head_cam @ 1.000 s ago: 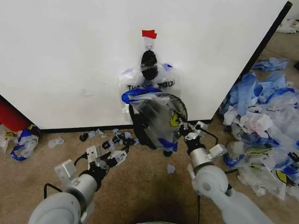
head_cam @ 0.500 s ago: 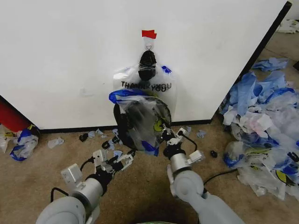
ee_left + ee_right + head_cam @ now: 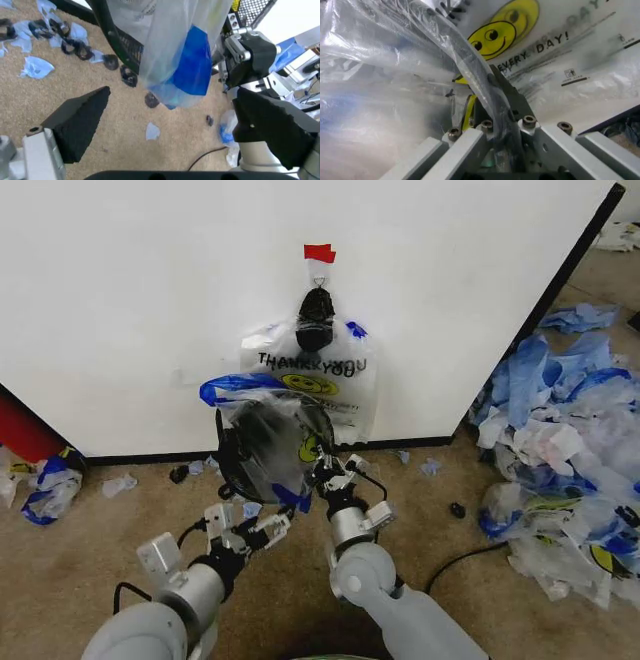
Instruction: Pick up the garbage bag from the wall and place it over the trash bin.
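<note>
A garbage bag [image 3: 318,380] with "THANK YOU" lettering and a yellow smiley hangs on the white wall [image 3: 150,300] from a black clip under red tape [image 3: 319,252]. In front of it the black mesh trash bin [image 3: 255,445] is lifted off the floor and tilted. A second see-through bag with a blue handle [image 3: 235,385] is draped over it. My right gripper [image 3: 325,473] is shut on the bin's rim [image 3: 470,71] through the plastic, its fingers [image 3: 507,95] clamped together. My left gripper [image 3: 250,525] is open, just below the bin [image 3: 125,41] and apart from it.
A big heap of blue-and-white plastic bags [image 3: 560,440] fills the floor on the right. Scraps [image 3: 200,470] lie along the wall's base, a red object [image 3: 25,430] stands at the left, and a black cable [image 3: 470,555] crosses the carpet.
My right gripper has carried the bin and its draped bag to the left, uncovering the hanging bag's lettering and smiley. The left gripper has shifted slightly right, under the bin.
</note>
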{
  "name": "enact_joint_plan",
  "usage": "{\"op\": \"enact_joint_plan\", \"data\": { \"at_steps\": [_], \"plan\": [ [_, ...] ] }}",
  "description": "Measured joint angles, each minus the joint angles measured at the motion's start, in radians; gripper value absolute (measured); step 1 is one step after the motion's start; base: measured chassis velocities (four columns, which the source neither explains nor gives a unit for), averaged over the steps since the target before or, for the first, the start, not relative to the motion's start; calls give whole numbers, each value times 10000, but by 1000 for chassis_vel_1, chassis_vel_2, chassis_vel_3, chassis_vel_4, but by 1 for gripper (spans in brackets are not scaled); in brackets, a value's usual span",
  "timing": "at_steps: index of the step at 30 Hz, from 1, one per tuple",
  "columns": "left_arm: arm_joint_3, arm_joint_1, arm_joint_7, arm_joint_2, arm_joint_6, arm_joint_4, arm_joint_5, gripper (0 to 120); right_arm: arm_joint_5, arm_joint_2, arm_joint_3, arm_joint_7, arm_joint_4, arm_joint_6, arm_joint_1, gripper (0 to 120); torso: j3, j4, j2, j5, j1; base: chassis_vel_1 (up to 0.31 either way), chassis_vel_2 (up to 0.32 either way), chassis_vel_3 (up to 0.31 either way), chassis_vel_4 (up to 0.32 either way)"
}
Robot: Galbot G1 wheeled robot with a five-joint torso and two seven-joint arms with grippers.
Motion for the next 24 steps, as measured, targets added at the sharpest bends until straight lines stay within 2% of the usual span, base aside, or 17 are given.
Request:
{"op": "enact_joint_plan", "data": {
  "at_steps": [7, 13, 24],
  "plan": [
    [-228, -32, -103, 137, -7, 1, 71, 100, -523, -205, -43, 15, -170, -55, 30, 0, 0, 1, 0, 1, 0, 0, 0, 0, 0],
    [-552, -177, -247, 535, -87, 4, 520, 100, -1968, -658, -237, 152, -290, -112, -77, 0, -1, -2, 0, 2, 0, 0, 0, 0, 0],
    [-483, 14, -192, 391, -23, 3, 1060, 100, -1743, -867, -241, 266, -38, -175, -102, 0, -1, 1, 0, 1, 0, 0, 0, 0, 0]
  ]
}}
